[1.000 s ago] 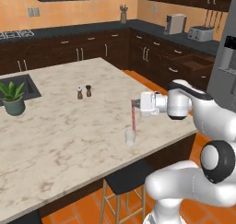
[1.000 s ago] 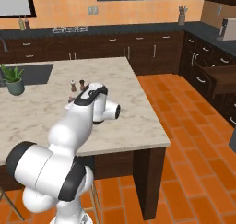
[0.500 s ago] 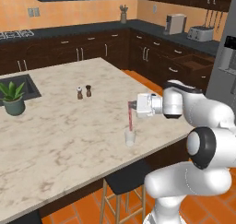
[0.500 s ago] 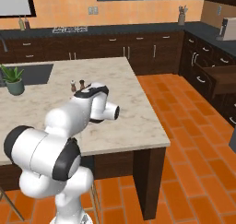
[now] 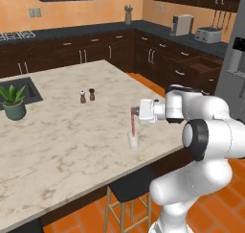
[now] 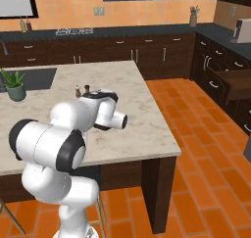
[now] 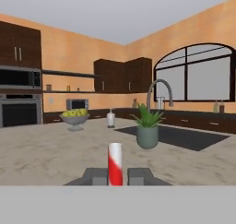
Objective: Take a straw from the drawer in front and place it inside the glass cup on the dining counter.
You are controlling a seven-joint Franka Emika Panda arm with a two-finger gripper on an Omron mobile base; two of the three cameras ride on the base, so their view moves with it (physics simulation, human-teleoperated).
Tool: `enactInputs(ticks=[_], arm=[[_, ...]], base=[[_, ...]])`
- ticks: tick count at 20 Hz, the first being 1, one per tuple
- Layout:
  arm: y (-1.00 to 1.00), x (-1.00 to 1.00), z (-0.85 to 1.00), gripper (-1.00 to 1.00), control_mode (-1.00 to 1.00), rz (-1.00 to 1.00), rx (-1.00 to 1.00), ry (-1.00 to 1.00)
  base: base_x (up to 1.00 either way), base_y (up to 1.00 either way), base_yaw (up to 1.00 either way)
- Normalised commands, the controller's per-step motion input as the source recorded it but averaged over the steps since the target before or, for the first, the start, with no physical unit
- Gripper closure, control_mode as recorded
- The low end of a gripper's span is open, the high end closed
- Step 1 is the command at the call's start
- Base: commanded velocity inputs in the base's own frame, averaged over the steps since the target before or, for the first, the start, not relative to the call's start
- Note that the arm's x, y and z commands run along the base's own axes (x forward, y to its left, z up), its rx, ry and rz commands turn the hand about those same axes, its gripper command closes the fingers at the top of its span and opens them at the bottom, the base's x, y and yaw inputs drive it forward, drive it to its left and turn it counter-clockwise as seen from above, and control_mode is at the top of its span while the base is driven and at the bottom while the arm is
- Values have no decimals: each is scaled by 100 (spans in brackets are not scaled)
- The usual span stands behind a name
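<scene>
The red-and-white straw (image 5: 132,123) hangs upright over the marble dining counter (image 5: 62,136), with my gripper (image 5: 136,110) shut on its upper end. Its lower end reaches the mouth of the small glass cup (image 5: 134,141), which stands near the counter's near edge. In the hand view the straw (image 7: 115,162) rises between my two finger tips (image 7: 94,175), with the gripper (image 7: 115,178) closed against it. The dark wooden drawer (image 5: 203,64) stands pulled open at the far right cabinets, and it is also open in the right base view, drawer (image 6: 234,83). My own arm hides the cup in the right base view.
Two small dark shakers (image 5: 86,96) stand mid-counter. A potted plant (image 5: 14,102) sits beside the sink (image 5: 26,89) at the left. A stool (image 5: 128,189) is tucked under the near counter edge. A fruit bowl (image 7: 74,117) and a faucet (image 7: 159,91) lie ahead of the hand.
The hand has drifted slightly left and down with the straw, bringing its lower end to the glass. The arm's elbow has risen.
</scene>
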Motion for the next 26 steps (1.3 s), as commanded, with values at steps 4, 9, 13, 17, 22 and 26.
enactInputs(ticks=[4,9,13,17,22,26], arm=[[0,-25,-14,100,-100,0,0,-2],[0,-32,-17,100,-100,0,0,-2],[0,-2,-26,100,-100,0,0,-3],[-1,-21,-19,100,-100,0,0,-6],[-5,-23,-7,-100,-100,0,0,-11],[-4,-7,0,-100,-100,0,0,-14]], base=[[0,0,0],[0,0,0],[0,0,0],[0,0,0],[0,0,0],[0,0,0]])
